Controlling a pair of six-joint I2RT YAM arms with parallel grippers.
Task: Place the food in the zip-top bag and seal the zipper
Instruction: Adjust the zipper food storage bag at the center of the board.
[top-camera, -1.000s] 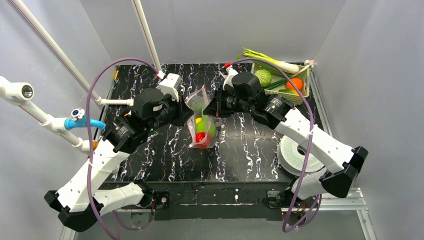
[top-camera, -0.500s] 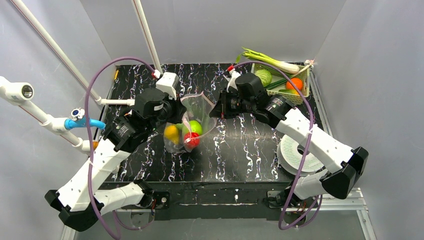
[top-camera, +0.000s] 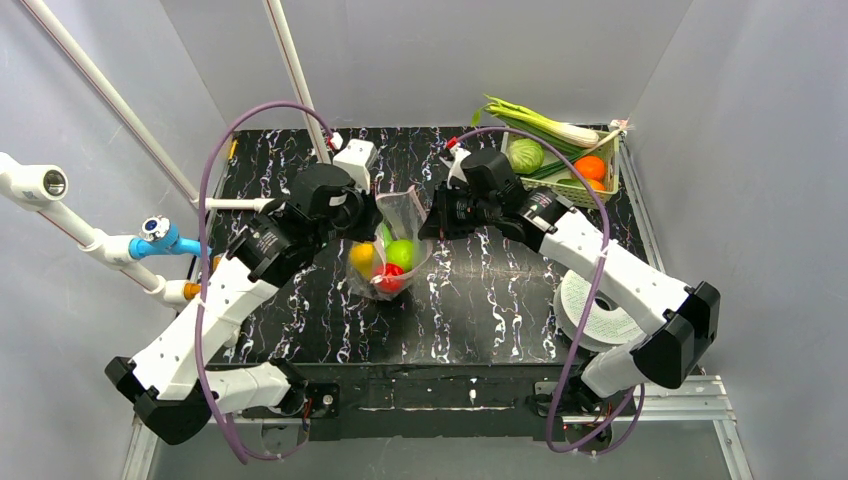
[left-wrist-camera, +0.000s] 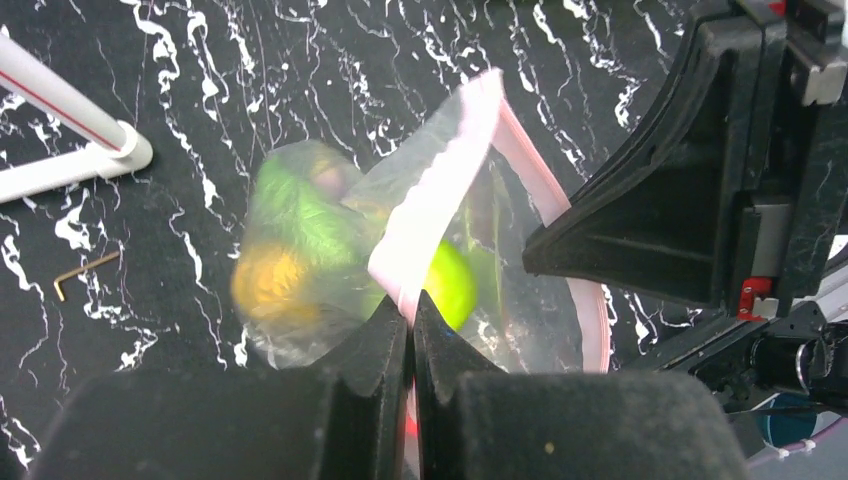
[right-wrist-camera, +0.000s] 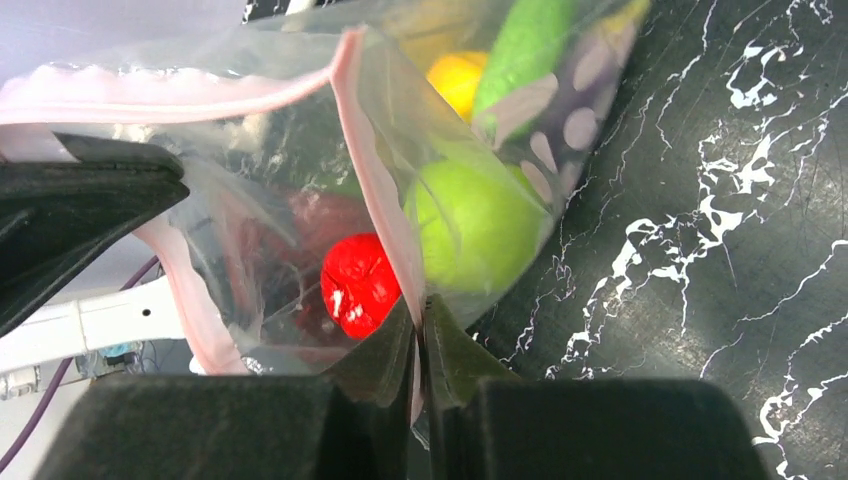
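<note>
Currently left claw (left-wrist-camera: 411, 305) pinched tight on the pink zipper (left-wrist-camera: 440, 190) at one side of the bag (top-camera: 395, 262) mouth; right claw (right-wrist-camera: 418, 305) clamped on the strip at the opposite side. Bag hangs between them over mid bench (top-camera: 480, 300), mouth gaping, zipper unsealed. Inside: yellow fruit (top-camera: 362, 256), green fruit (top-camera: 401, 252), red fruit (top-camera: 389, 279) lowest. Can't tell if the bag bottom touches the bench. Far right corner: basket (top-camera: 590, 198) holding cabbage (top-camera: 526, 156) and orange (top-camera: 589, 167), leek (top-camera: 530, 118) lying across its far rim.
</note>
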